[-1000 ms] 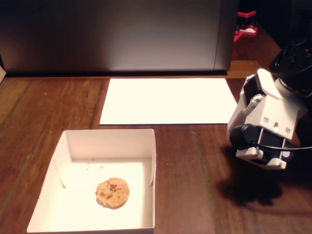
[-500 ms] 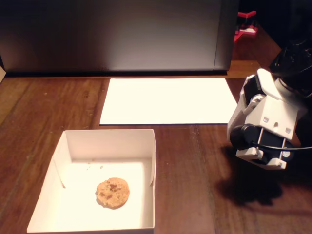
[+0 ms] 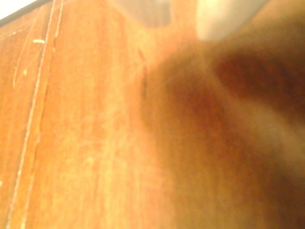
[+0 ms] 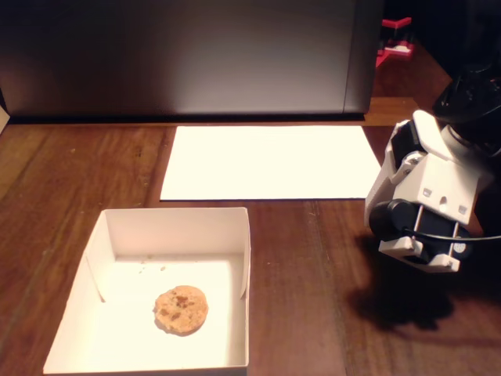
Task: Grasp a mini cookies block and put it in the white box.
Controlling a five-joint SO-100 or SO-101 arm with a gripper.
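Cookie: lying flat inside white box at bench front-left. Paper sheet: bench rear. Arm: right edge; I cannot tell the claw's opening.

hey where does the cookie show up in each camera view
Fixed view: the mini cookies block lies inside the white box, lower left of the picture.
Wrist view: not in it; blurred wood, the claw's tips and a white corner show.
Shared landmark: the wooden table, also.
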